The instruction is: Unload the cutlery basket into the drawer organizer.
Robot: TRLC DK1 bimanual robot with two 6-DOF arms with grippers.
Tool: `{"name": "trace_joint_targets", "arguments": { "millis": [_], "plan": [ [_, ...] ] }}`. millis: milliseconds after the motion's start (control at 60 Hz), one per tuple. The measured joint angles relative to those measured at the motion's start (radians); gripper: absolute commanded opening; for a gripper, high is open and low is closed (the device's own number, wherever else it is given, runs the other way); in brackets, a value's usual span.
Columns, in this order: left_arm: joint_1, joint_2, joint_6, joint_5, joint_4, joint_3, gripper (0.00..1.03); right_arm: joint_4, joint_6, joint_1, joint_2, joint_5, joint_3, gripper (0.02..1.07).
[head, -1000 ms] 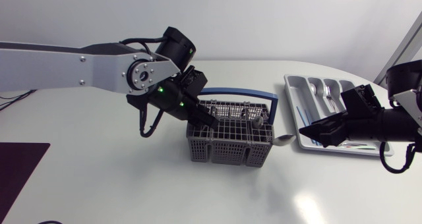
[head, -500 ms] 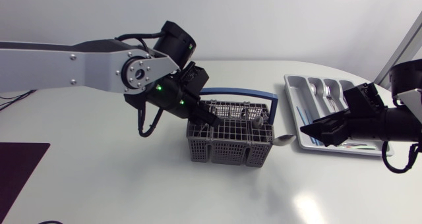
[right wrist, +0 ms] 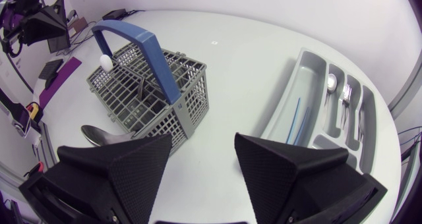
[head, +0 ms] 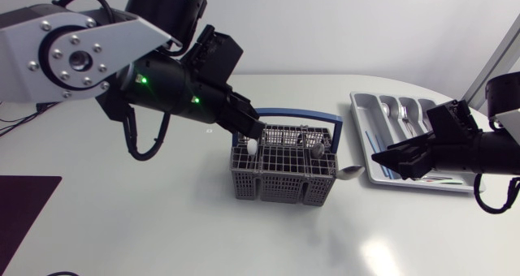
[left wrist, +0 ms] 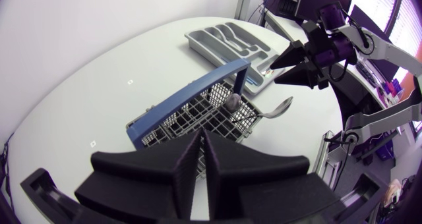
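Left pincer (left wrist: 202, 137) pinched narrow above the cutlery basket (head: 283, 177); right pincer (right wrist: 203, 146) gapes wide.

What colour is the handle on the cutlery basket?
The handle is blue, over the grey mesh basket; clearest in the right wrist view.

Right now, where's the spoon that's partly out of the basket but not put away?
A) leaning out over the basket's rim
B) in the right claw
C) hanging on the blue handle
A: the spoon leans out over the basket's rim, short of the organizer tray.
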Motion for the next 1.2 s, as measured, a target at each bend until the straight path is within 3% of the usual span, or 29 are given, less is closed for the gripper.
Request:
{"name": "trace_joint_targets", "arguments": {
  "millis": [317, 1200],
  "plan": [
    [0.011, 0.082, 0.018, 0.0, -0.004, -0.043, 0.46, -0.012, -0.003, 0.002, -0.015, 0.0, -0.014, 0.72],
    [0.04, 0.208, 0.018, -0.073, 0.079, -0.041, 0.45, -0.014, -0.011, 0.002, -0.016, 0.0, -0.032, 0.72]
  ]
}}
